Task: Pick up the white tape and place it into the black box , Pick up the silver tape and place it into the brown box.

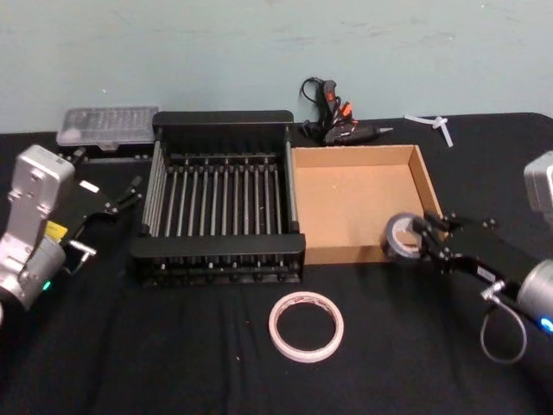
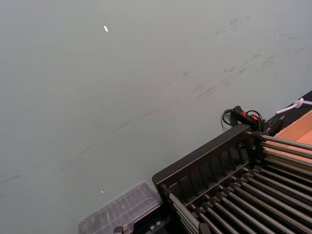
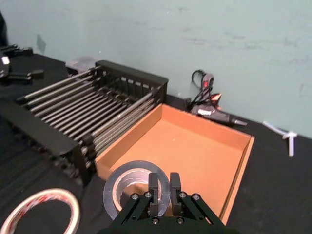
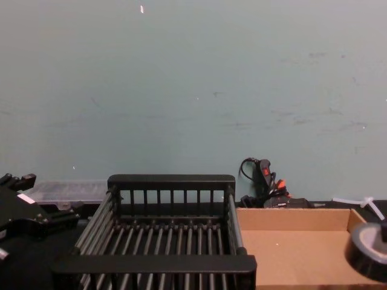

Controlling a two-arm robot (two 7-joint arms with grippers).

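Standing off at the far left, the left gripper (image 1: pixel 130 195) hangs beside the black box (image 1: pixel 216 251), its 2 thin fingers spread wide with nothing between them. That crate's barred floor holds nothing, and the brown box (image 1: pixel 359 252) touching its right wall shows only bare cardboard. Nearer the robot than both containers, and to the left of the right gripper (image 1: pixel 425 240), the white tape (image 1: pixel 306 326) lies flat on the black cloth, cut off at the frame's edge in the right wrist view (image 3: pixel 41 213). At the brown box's near right corner, the right gripper pinches the silver tape (image 1: pixel 400 237): one finger sits inside the pale core, the other on the outer face, and the roll hangs tilted over the cardboard rim. In the chest view the roll (image 4: pixel 369 251) is clipped by the frame edge. Whether it touches the rim, I cannot tell. Beyond the boxes lie a clear plastic case (image 1: pixel 108 126) and a glue gun (image 1: pixel 341 125).
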